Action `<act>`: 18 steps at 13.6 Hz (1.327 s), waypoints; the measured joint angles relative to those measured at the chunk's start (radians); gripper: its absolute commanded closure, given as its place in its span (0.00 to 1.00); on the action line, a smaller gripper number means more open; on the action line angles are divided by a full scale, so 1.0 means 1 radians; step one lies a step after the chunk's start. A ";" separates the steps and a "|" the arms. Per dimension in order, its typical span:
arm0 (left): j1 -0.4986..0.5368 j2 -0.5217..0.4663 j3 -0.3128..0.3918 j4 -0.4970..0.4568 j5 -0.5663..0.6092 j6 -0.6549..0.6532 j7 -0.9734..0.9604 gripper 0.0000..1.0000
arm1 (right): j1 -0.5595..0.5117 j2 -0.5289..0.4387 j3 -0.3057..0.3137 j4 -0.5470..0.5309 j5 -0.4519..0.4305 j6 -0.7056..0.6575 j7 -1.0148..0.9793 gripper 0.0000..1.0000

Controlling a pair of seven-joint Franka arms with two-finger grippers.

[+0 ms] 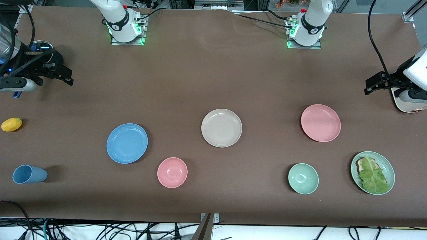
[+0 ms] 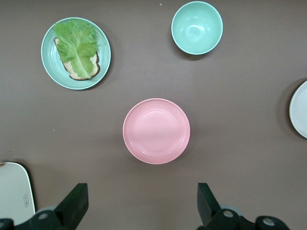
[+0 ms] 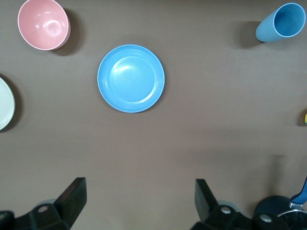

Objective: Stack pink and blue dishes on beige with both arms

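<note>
Nothing stacked yet. I have the beige plate [image 1: 221, 127] mid-table, bare and face up. The blue plate [image 1: 127, 143] lies toward the right arm's end, a little nearer the front camera than the beige; the pink plate [image 1: 320, 122] lies toward the left arm's end, about level with the beige. All three are well apart from one another.

Right gripper [image 1: 53, 71] hangs high over the table's edge at the right arm's end, fingers spread wide, holding nothing; its wrist view looks down on the blue plate [image 3: 131, 78]. Left gripper [image 1: 375, 82] hangs over the edge at the left arm's end, likewise spread and empty, with the pink plate [image 2: 156, 131] under its camera.

Handling, as I judge it: the plates look like light, stiff, matte plastic or similar, flat with a shallow raised rim. They lie flush on the brown cloth, so the only purchase is the rim. I would take one finger inside the lip and one outside, pinching at the edge closest to each arm's base. The matte finish should grip fairly, but a thin rim pinch lets the plate droop or swing, so I lift slowly.

Decoys to avoid: pink bowl [image 1: 172, 172], blue cup [image 1: 29, 174], green bowl [image 1: 303, 178], green plate with lettuce [image 1: 372, 172]. A yellow fruit [image 1: 11, 124] sits near the right arm's end.
</note>
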 measured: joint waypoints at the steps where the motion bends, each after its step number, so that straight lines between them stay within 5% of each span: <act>1: 0.000 0.000 0.000 0.000 0.000 0.000 0.000 0.00 | 0.002 0.000 0.001 0.000 0.000 -0.002 0.000 0.00; 18: 0.009 0.054 0.003 -0.001 0.000 0.000 -0.002 0.00 | 0.013 0.000 0.003 0.000 0.001 -0.005 0.000 0.00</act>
